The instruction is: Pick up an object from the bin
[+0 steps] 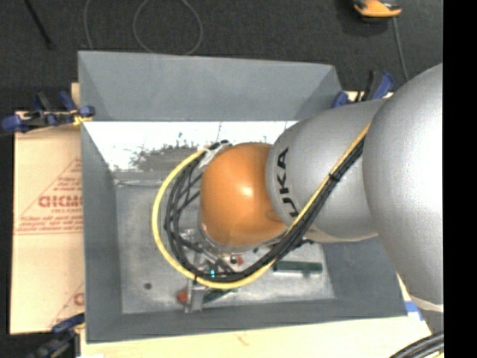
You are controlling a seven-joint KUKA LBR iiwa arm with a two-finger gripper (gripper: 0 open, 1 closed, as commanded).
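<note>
Arm [350, 185] from right, wrist [235, 192] down inside bin [100, 230]

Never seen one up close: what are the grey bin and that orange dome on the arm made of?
The bin looks like dull grey sheet metal, with flat folded walls and a scuffed floor. The orange dome seems smooth glossy plastic, given its soft highlight.

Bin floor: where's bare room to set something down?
Free: left floor patch, between the bin's left wall and the cables, bar one dark speck. Crowded: front middle by the gripper, with a red bit and green stick.
</note>
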